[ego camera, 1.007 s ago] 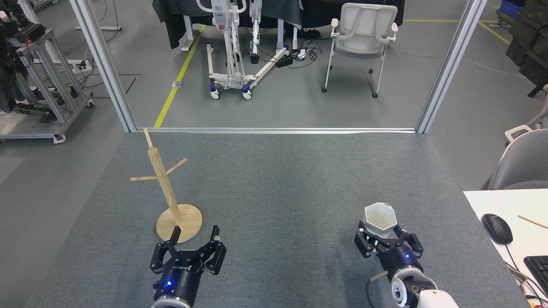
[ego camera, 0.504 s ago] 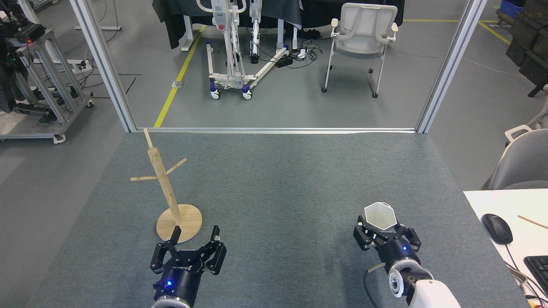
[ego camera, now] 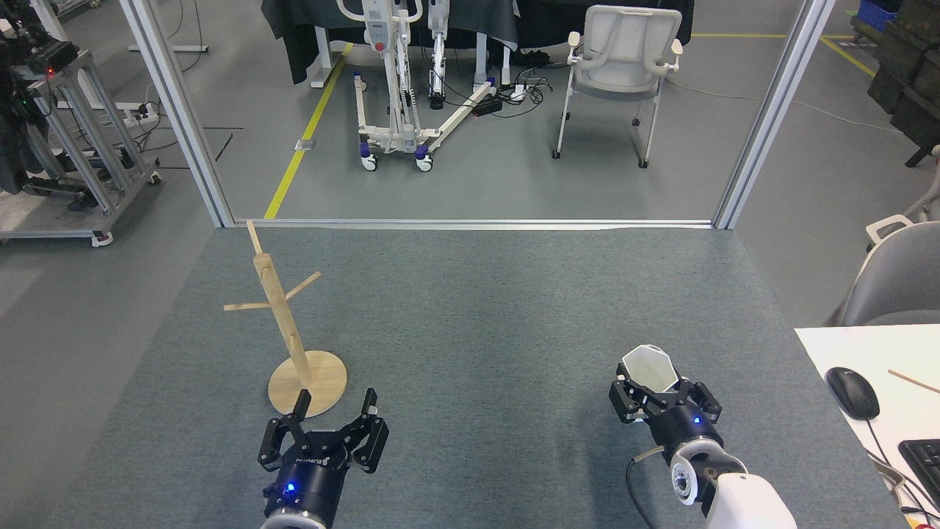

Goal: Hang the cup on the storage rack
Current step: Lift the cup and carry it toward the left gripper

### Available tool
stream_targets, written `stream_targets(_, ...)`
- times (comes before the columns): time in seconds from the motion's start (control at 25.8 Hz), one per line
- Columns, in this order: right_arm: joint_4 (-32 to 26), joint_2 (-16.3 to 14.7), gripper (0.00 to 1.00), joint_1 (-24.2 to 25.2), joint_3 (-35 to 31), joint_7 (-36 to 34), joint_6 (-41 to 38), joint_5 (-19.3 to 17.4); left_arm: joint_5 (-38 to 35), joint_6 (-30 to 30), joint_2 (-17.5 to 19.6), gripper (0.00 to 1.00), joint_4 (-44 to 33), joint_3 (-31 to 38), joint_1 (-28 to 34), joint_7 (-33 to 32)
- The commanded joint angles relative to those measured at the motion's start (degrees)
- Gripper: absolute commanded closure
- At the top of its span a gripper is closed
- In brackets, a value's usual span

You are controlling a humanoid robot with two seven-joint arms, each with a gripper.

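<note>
Two arms low in the head view, grippers pointing toward twelve o'clock.

The left gripper [ego camera: 334, 402] sits at about seven o'clock in the view, its black fingers [ego camera: 300, 402] spread wide and raised, with nothing between them; a blue light glows on its dark cylindrical wrist below. The right gripper [ego camera: 659, 391] sits at about five o'clock, its jaws closed around the lower body of the white faceted cup [ego camera: 650, 367]. Its wrist, also lit blue, angles back toward five o'clock into a white forearm with a black cable beside it.
</note>
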Motion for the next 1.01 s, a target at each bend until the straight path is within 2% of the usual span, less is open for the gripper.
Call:
stream_targets(0.0,-0.1,-0.5,0.77,-0.2,-0.1,0.2,-5.5,0.1,0.0,0.0,0.0,0.01,0.1,0.0,0.0,0.0)
stream_targets(0.04,-0.5,-0.9,0.80,-0.2,-0.2,0.2,-9.4,0.1,0.0,0.0,0.0,0.01,0.1,0.0,0.0,0.0)
stream_targets(0.23,-3.0,-6.2,0.83,-0.4,-0.9,0.4,-30.3,-0.3,0.0,-0.4,0.1,0.01,0.1,0.0,-0.1,0.8)
stream_targets(0.35,-5.5,-8.5,0.84,-1.1,-4.7,1.1,-41.1,-2.0,0.0,-0.4,0.1,0.01,0.1,0.0,-0.1,2.6)
stream_targets(0.46,-7.1,-9.0,0.85,-1.7,-5.0,5.5,-41.5,-8.7,0.0,-0.4,0.2,0.01,-0.1,0.0,-0.2,3.4)
stream_targets(0.62,-8.8,-9.3,0.93,-5.3,-4.7,17.0,-41.5,-18.5,0.0,-1.0,0.3,0.01,-0.2,-0.1,-0.6,3.5)
stream_targets(0.77,-10.6,-7.9,0.95,-9.7,-2.5,22.8,-41.5,-19.6,-0.3,-3.3,0.3,0.01,-0.3,-0.3,-1.2,2.9)
stream_targets(0.97,-10.6,-5.3,0.95,-17.1,3.9,23.7,-41.5,-19.5,-0.8,-8.0,0.3,0.01,0.3,-0.8,-3.6,2.6)
